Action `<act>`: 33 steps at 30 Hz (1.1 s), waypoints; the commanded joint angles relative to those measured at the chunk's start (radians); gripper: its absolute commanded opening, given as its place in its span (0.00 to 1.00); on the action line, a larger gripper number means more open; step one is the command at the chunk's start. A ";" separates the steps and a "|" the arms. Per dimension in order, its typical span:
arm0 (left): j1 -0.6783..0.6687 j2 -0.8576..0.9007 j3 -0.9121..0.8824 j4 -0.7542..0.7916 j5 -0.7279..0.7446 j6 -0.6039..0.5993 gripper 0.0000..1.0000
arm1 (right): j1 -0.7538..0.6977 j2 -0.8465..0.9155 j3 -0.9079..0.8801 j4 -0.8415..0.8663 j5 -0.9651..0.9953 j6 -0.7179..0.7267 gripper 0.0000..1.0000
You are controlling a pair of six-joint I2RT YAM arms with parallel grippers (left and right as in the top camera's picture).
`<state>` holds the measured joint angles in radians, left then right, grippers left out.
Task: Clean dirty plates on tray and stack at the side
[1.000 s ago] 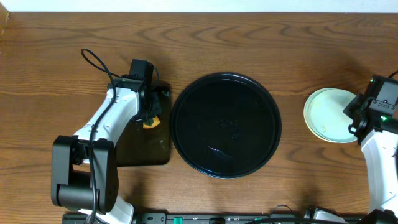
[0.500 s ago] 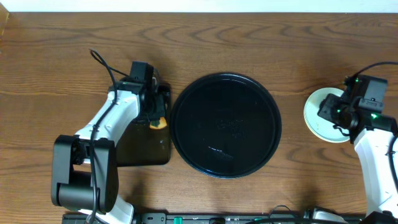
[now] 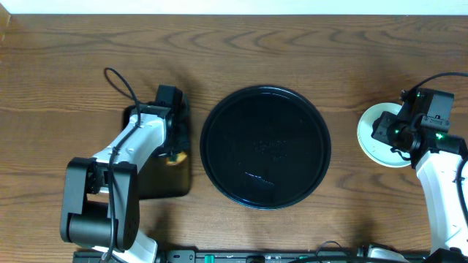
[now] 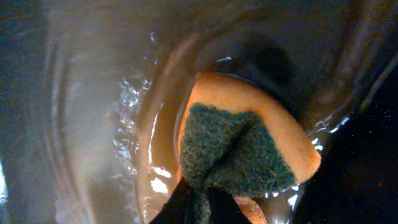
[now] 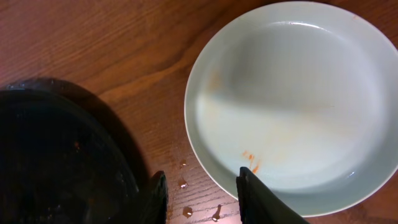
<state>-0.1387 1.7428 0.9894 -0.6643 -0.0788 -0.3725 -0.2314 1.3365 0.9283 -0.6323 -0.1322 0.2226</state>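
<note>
Main risk: tipping or skidding the plates (image 5: 292,93) by closing the right hand (image 5: 202,196) off-centre on the near rim, or by dragging them sideways over the desk (image 5: 93,43). Made worse by droplets (image 5: 182,184) on the wood just under the fingertips: poor footing for anything slid there. Also worth a look: faint orange sauce (image 5: 252,160) on the top plate, just ahead of one fingertip, so perhaps stacked before being properly wiped. No telling how many plates lie in the pile below that hand.

Right hand parted and gripping nothing, with one fingertip over the rim and the other over bare wood. Hovering, not touching.

Left hand (image 4: 198,208) clamped shut on the sponge (image 4: 242,146), with the green scouring face toward the wrist camera and orange foam behind. Danger on this side: dripping brown water across the desk on lifting away, or carrying grime back onto a plate.

Containers:
- Directly beneath the left hand, the rectangular tray (image 3: 157,186), small and black, holding a shallow film of brownish water. Sponge dipped in it or just above it, unclear.
- Between the two hands, the round tray (image 3: 265,148), glossy black, holding no plate, only wet smears and a few specks.
- Beyond the round tray, under the right hand, the plates, resting on the desk.
</note>
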 commanded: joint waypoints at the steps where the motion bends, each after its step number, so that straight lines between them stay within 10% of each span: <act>1: 0.008 0.002 -0.023 -0.037 -0.196 -0.185 0.07 | 0.014 -0.016 0.005 -0.005 -0.008 -0.014 0.35; 4: 0.008 0.002 -0.023 -0.029 -0.144 -0.184 0.07 | 0.014 -0.016 0.005 -0.009 -0.008 -0.014 0.34; 10: 0.006 0.002 -0.023 0.077 0.483 0.343 0.07 | 0.014 -0.016 0.005 -0.012 -0.008 -0.014 0.34; 18: 0.010 0.002 -0.023 0.024 -0.066 -0.036 0.07 | 0.014 -0.016 0.005 -0.015 -0.008 -0.014 0.34; 23: 0.008 0.002 -0.023 0.065 0.309 0.204 0.07 | 0.014 -0.016 0.005 -0.015 -0.008 -0.014 0.34; 33: -0.036 0.002 -0.023 0.150 0.382 0.272 0.07 | 0.014 -0.016 0.005 -0.016 -0.008 -0.014 0.33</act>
<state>-0.1349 1.7393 0.9802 -0.5331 0.1978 -0.1997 -0.2314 1.3365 0.9283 -0.6468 -0.1352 0.2222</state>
